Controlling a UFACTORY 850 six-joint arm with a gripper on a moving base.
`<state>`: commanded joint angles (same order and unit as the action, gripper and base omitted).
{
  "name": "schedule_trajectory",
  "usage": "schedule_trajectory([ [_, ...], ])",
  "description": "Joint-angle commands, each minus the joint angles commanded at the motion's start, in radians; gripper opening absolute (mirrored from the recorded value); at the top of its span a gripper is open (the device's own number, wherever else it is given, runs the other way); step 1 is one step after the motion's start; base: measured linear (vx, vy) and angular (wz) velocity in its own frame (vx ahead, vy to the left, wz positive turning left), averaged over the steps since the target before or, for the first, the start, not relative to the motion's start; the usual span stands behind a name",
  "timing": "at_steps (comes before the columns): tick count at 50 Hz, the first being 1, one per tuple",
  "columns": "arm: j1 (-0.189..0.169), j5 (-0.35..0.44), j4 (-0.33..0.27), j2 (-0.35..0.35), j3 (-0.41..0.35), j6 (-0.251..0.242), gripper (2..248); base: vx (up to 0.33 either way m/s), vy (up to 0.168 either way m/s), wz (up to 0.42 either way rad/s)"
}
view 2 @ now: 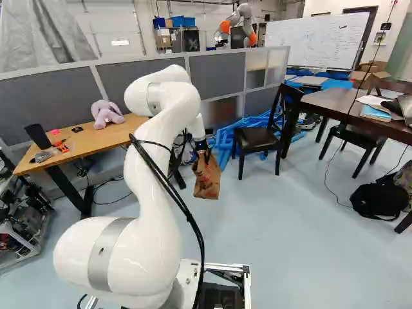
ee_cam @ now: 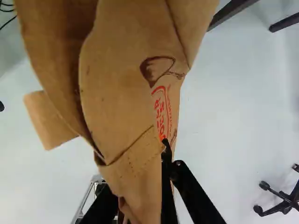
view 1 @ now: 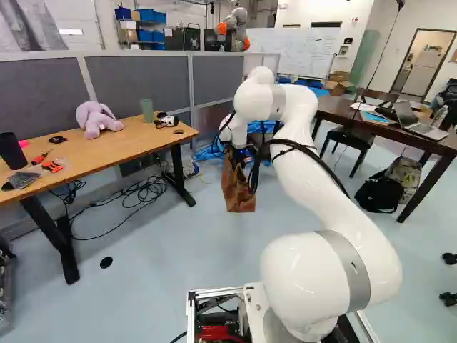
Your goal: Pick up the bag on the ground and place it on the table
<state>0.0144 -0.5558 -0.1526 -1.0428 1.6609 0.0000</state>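
Observation:
In the right base view my gripper [view 2: 203, 149] is shut on the top of a brown paper bag [view 2: 206, 177], which hangs below it, slightly tilted. The same bag [view 1: 238, 187] shows beyond the arm in the left base view. Seen from the wrist, the gripper [ee_cam: 135, 191] has creased bag paper [ee_cam: 119, 93] between its dark fingers, and red print shows on one side. The bag hides part of the fingers. A wooden table [view 1: 100, 148] stands left of the bag in the left base view.
A pink stuffed toy [view 1: 96, 119], a green cup [view 1: 147, 109] and small tools lie on the wooden table. Cables [view 1: 136, 196] trail under it. A dark chair [view 2: 261, 136], a dark table [view 2: 322, 106] and a backpack [view 2: 380, 198] are farther right. Another robot [view 2: 239, 26] stands behind the partition.

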Motion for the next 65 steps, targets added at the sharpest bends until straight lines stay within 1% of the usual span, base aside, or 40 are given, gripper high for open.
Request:
schedule_trajectory([
  [22,0.0,-0.07,0.019,0.053,-0.009,0.0,21,0.0,0.0,0.0],
  [50,0.0,-0.158,0.043,0.132,-0.04,0.0,21,0.0,0.0,0.0],
  [65,-0.001,-0.168,0.046,0.18,-0.064,0.0,21,0.0,0.0,0.0],
])
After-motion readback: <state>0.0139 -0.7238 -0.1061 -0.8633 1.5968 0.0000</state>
